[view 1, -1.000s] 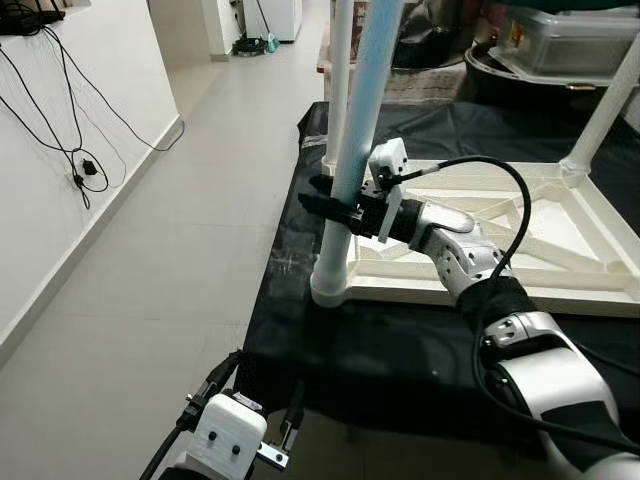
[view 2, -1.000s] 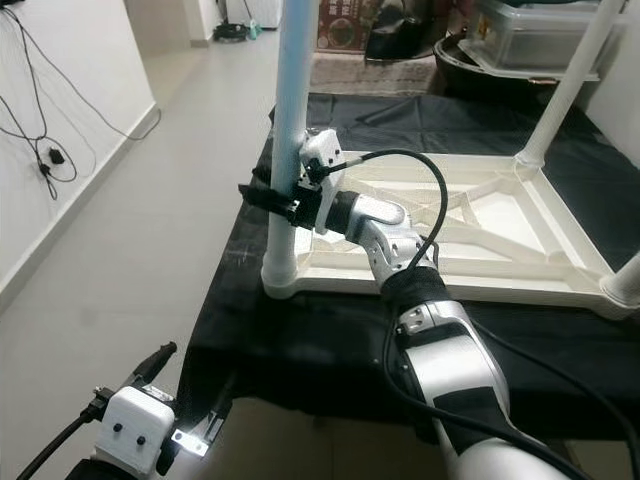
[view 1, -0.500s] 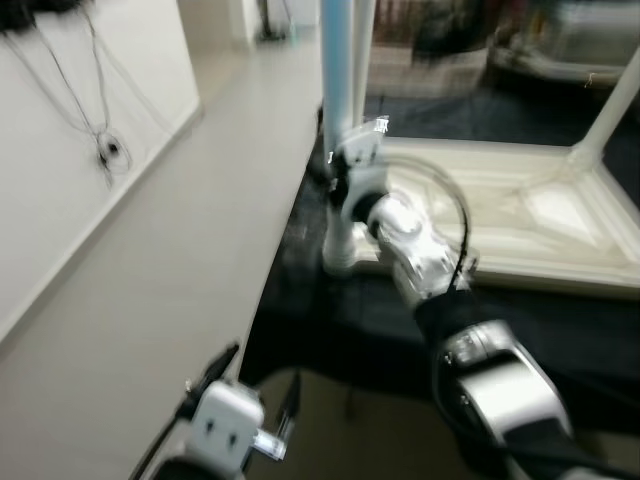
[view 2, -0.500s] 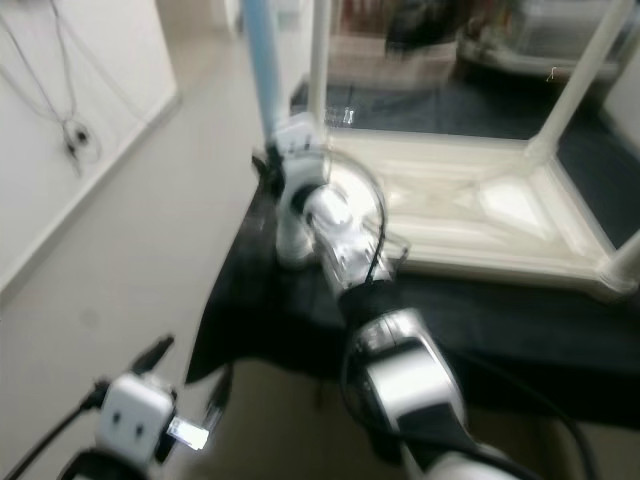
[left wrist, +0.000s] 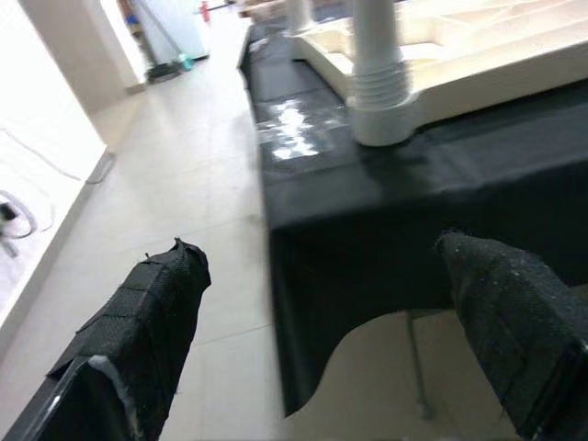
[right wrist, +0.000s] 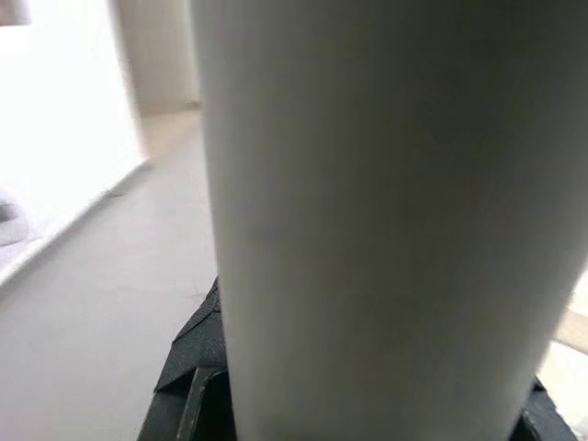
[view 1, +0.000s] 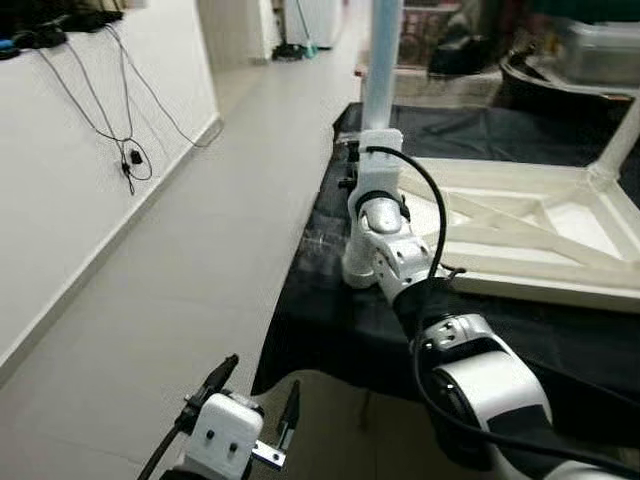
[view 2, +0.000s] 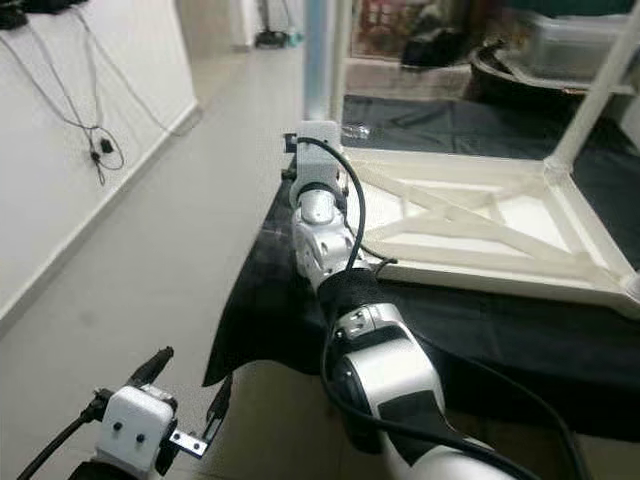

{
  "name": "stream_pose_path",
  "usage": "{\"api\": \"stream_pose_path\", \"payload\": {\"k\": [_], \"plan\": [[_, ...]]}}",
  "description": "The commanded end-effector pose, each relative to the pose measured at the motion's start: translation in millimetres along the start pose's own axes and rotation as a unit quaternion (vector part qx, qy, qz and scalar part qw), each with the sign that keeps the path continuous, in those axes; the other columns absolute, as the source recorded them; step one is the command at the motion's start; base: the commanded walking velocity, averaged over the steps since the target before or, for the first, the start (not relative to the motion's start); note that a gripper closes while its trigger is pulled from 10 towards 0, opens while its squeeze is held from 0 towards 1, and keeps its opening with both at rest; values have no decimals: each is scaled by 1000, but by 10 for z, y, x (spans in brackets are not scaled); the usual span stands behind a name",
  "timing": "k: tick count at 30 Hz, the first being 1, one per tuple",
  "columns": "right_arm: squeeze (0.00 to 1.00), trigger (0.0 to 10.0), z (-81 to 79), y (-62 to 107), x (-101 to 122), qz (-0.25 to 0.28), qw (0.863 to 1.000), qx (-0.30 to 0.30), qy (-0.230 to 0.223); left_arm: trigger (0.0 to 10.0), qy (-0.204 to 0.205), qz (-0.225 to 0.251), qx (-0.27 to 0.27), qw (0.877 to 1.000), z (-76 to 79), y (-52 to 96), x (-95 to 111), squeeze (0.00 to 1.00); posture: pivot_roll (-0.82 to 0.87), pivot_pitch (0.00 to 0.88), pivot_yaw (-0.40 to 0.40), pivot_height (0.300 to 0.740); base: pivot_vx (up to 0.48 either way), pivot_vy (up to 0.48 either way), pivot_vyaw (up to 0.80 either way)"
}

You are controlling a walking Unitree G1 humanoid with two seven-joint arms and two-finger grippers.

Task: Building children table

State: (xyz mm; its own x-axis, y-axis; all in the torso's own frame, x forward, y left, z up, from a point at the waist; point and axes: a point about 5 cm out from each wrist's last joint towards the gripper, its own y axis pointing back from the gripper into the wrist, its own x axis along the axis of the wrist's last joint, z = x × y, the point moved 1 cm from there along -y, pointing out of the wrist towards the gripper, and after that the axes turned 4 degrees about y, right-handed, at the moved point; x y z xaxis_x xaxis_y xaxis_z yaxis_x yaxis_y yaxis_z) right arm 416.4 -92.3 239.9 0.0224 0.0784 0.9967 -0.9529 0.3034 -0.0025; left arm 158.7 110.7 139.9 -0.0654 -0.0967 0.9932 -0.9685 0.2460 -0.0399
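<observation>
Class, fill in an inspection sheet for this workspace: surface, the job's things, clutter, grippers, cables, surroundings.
Surface: black cloth over a low stand.
Job's things: white table top lying upside down; light blue leg upright at its near corner.
Clutter: grey bin behind.
Grippers: right gripper at the blue leg, fingers hidden; left gripper open, in front of the stand's edge.
Cables: black cable on the right arm; wires on the wall.
Surroundings: tiled floor.
</observation>
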Motion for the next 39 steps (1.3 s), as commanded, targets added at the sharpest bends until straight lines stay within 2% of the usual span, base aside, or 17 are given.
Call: {"api": "stream_pose_path", "payload": {"k": [1, 3, 7, 16, 19, 20, 21, 22, 23, 26, 28, 29, 30, 32, 34, 37, 39], "plan": [[0, 10000, 358, -36, -532, -114, 986, -122, 12, 10000, -2, -12, 4, 1000, -23, 15, -40, 0, 131, 163, -27, 740, 0, 0, 0], [0, 10000, 447, -12, -569, -123, 976, -180, 6, 10000, -3, -13, 3, 1000, -22, 14, -41, 0, 131, 163, -27, 740, 0, 0, 0], [0, 10000, 460, 40, -601, -124, 967, -221, 10, 10000, -3, -12, 3, 1000, -21, 4, -45, 0, 131, 162, -27, 740, 0, 0, 0], [0, 10000, 252, 145, -742, -173, 967, -186, -30, 10000, -3, -13, 1, 1000, -19, 3, -53, 0, 131, 153, -21, 740, 0, 0, 0], [0, 10000, 12, 148, -710, -159, 984, -63, -42, 10000, -4, -13, 1, 1000, -23, 0, -58, 0, 127, 150, -23, 740, 0, 0, 0], [0, 10000, 12, 148, -710, -159, 984, -63, -42, 10000, -4, -13, 1, 1000, -23, 0, -58, 0, 127, 150, -23, 740, 0, 0, 0], [0, 10000, -122, 167, -682, -137, 989, 17, -51, 10000, -4, -13, 0, 1000, -24, -1, -59, 0, 127, 150, -23, 740, 0, 0, 0], [0, 10000, -122, 167, -682, -137, 989, 17, -51, 10000, -4, -13, 0, 1000, -24, -1, -59, 0, 127, 150, -23, 740, 0, 0, 0], [0, 10000, -200, 193, -683, -134, 986, 66, -70, 10000, -4, -13, 0, 1000, -24, -1, -61, 0, 128, 145, -23, 740, 0, 0, 0], [0, 10000, -393, 280, -691, -140, 962, 201, -124, 10000, -6, -13, 0, 1000, -26, -1, -66, 0, 128, 145, -23, 740, 0, 0, 0], [0, 10000, -436, 310, -711, -149, 947, 248, -141, 10000, -6, -13, 1, 1000, -28, -1, -68, 0, 126, 137, -21, 740, 0, 0, 0], [0, 10000, -436, 310, -711, -149, 947, 248, -141, 10000, -6, -13, 1, 1000, -28, -1, -68, 0, 126, 137, -21, 740, 0, 0, 0], [0, 10000, -482, 352, -732, -141, 929, 320, -117, 10000, -7, -13, 0, 1000, -28, 0, -72, 0, 127, 135, -20, 740, 0, 0, 0], [0, 10000, -486, 361, -721, -137, 920, 346, -124, 10000, -7, -13, 0, 1000, -30, -1, -73, 0, 128, 134, -20, 740, 0, 0, 0], [0, 10000, -495, 380, -686, -115, 900, 406, -112, 10000, -8, -13, 1, 1000, -33, -4, -72, 0, 128, 134, -20, 740, 0, 0, 0], [0, 10000, -494, 383, -678, -105, 895, 422, -102, 10000, -8, -13, 1, 1000, -33, -5, -72, 0, 128, 134, -20, 740, 0, 0, 0], [0, 10000, -502, 376, -626, -70, 879, 467, -62, 10000, -9, -13, 1, 1000, -34, -7, -72, 0, 128, 134, -20, 740, 0, 0, 0]]}}
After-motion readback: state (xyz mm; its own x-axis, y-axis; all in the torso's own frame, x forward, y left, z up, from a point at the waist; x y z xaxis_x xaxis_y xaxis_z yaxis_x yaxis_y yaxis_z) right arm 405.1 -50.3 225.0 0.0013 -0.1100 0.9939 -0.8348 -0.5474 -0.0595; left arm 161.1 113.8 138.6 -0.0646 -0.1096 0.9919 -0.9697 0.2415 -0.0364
